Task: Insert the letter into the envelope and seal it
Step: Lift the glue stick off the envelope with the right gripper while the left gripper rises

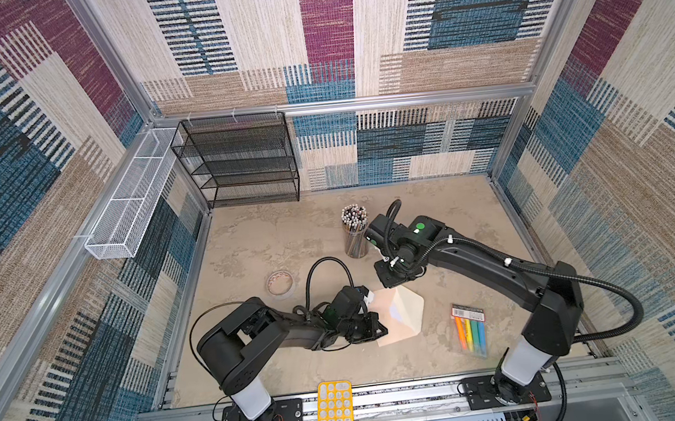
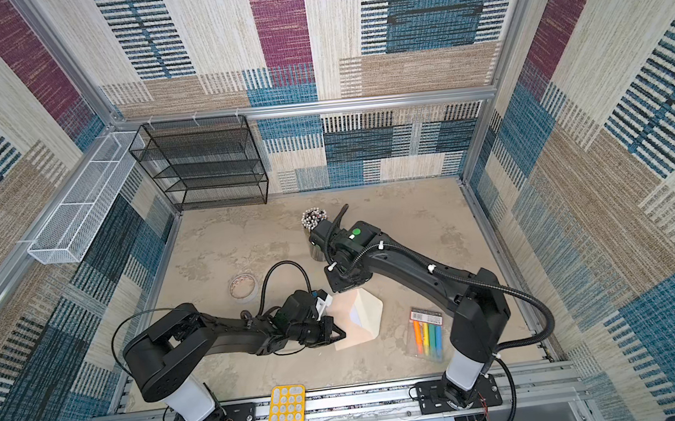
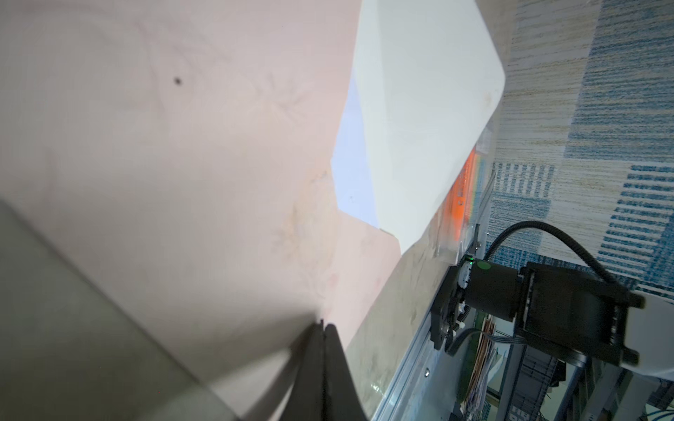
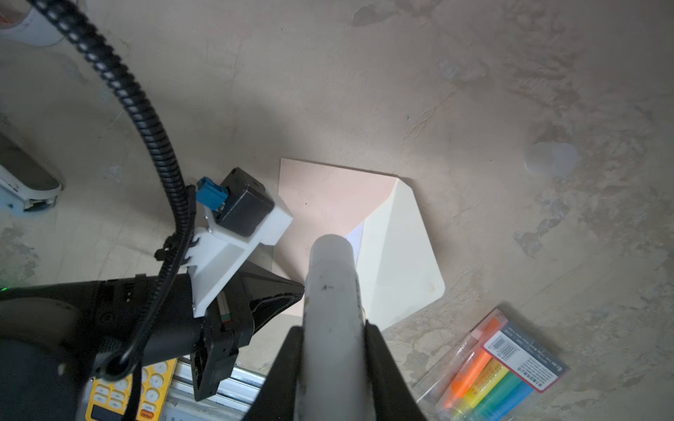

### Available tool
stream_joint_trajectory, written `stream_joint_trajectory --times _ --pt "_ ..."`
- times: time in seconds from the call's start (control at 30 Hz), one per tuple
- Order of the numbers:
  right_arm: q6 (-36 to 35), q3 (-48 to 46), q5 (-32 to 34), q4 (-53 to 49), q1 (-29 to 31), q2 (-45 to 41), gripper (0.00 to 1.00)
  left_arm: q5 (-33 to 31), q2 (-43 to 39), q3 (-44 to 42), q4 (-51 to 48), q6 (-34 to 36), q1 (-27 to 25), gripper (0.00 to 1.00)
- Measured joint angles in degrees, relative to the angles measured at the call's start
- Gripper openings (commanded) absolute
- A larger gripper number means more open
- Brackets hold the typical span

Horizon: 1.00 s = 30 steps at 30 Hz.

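A yellow calculator point(image 1: 334, 411) is lying at the near edge of the surface as two robot arms are working on a piece of mail. Just beyond it, the left end effector point(image 1: 384, 332) is clamping its jaws flat together on the near left edge of the envelope point(image 1: 387, 327), apparently steadying it against sliding. The peach-tan envelope is lying mid-surface with its cream flap point(image 1: 412, 309) folding open to the right. The letter point(image 3: 352, 171) is already sitting inside, showing only a pale sliver at the mouth.

To the right, a clear pack of highlighters point(image 1: 469, 331) is displaying a barcode label whose print is too small to read. Over the envelope's far side, the right end effector point(image 4: 332, 335) is gripping a white stick point(image 4: 332, 277), seemingly glue. It is aiming the stick at the mouth, presumably to coat the flap before closing; contact cannot be told.

Farther back, a tape roll point(image 1: 280, 283), a cup of pencils point(image 1: 355, 235), a black mesh shelf point(image 1: 240, 161) and a white wire basket point(image 1: 130, 196) are sitting unused.
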Motion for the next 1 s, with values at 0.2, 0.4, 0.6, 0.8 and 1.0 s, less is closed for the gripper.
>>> stream_joint_trajectory --times 0.2,0.4,0.6,0.8,1.0 --pt "1.0 -7.6 -0.4 6.0 0.0 -11.0 0.00 -1.5 -5.4 3.0 -8.6 1.8 0.0 0.12" --pt "2.0 -14.6 1.2 13.7 0.0 -23.1 0.00 -2.7 -12.3 5.1 -15.9 3.7 0.0 0.19" --pt "2.2 -25.1 2.4 26.5 0.0 -37.1 0.00 -6.8 -25.0 4.9 -22.5 5.0 0.0 0.40" --pt "0.8 -37.9 1.8 41.4 0.0 -45.9 0.00 -12.1 -44.3 1.9 -23.6 5.4 0.0 0.57" --pt "0.4 -50.4 -1.3 61.0 0.1 -49.5 0.00 -18.5 -55.3 -0.3 -21.8 4.9 -1.7 0.63"
